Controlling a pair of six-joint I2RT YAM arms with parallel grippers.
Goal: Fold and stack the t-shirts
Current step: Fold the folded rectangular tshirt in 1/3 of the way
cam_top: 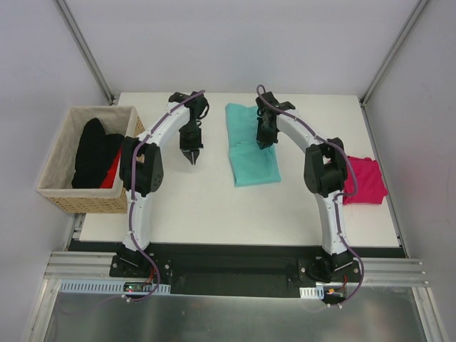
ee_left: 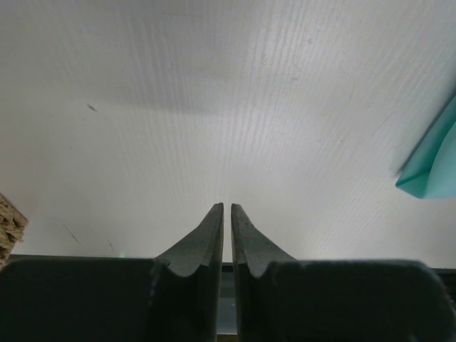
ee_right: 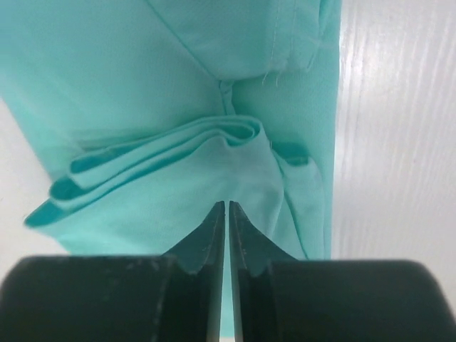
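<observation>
Left claw (ee_left: 227, 206) and right claw (ee_right: 226, 204) shut

The left is held empty above the counter (ee_left: 214, 107). The right is poised over the folded teal t-shirt (ee_right: 142, 71), mid-counter; no cloth is seen pinched. The pink t-shirt (cam_top: 367, 182) is laid at the right edge.

Bright, even light from above; soft shadows on the table (ee_left: 214, 107) (jaws slightly blurred up close).
</observation>
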